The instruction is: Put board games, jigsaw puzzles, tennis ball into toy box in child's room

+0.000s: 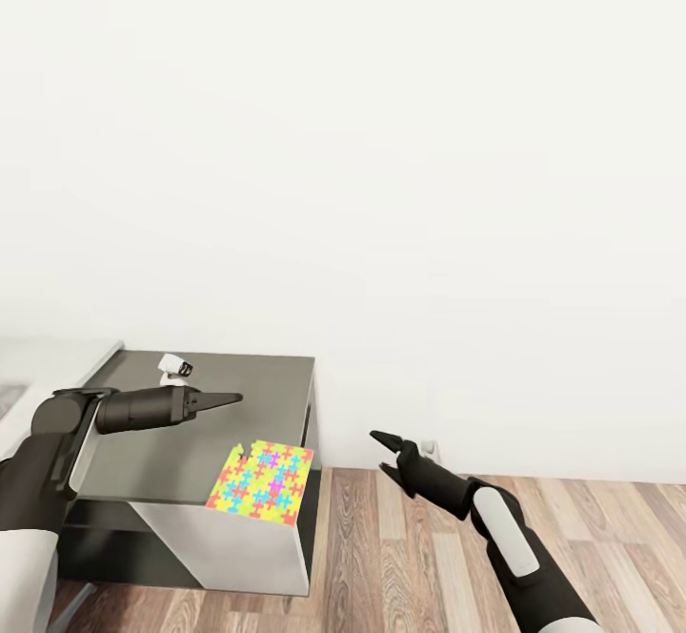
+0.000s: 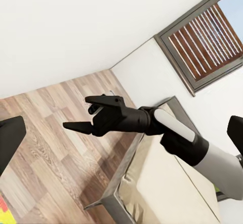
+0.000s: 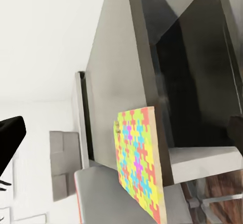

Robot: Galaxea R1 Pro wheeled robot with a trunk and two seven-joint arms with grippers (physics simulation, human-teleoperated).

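One puzzle (image 1: 262, 481) lies flat at the near corner of the table (image 1: 171, 442), its edge sticking out past the table edge. In the right wrist view the same puzzle (image 3: 135, 165) shows its face at a slant, with the table's white cabinet front (image 3: 202, 163) beside it. It is free of both grippers.

A small white object (image 1: 175, 367) stands near the table's back edge; what it is cannot be told.

Left gripper (image 1: 224, 399) hovers over the table top, short of the puzzle, holding nothing. Its fingers are wide apart.

Right gripper (image 1: 384, 452) hangs in the air off the table's end, above the floor (image 1: 429, 557). In the left wrist view the right gripper (image 2: 81, 117) has its jaws clearly apart, with nothing between them. The bed (image 2: 167, 188) lies beyond it, mattress bare where seen.

Progress, as judged: nothing is in hand, and this puzzle is not yet boxed. Whatever else has been stowed cannot be confirmed. The next step is probably a grasp on the puzzle, helped by the overhanging edge.
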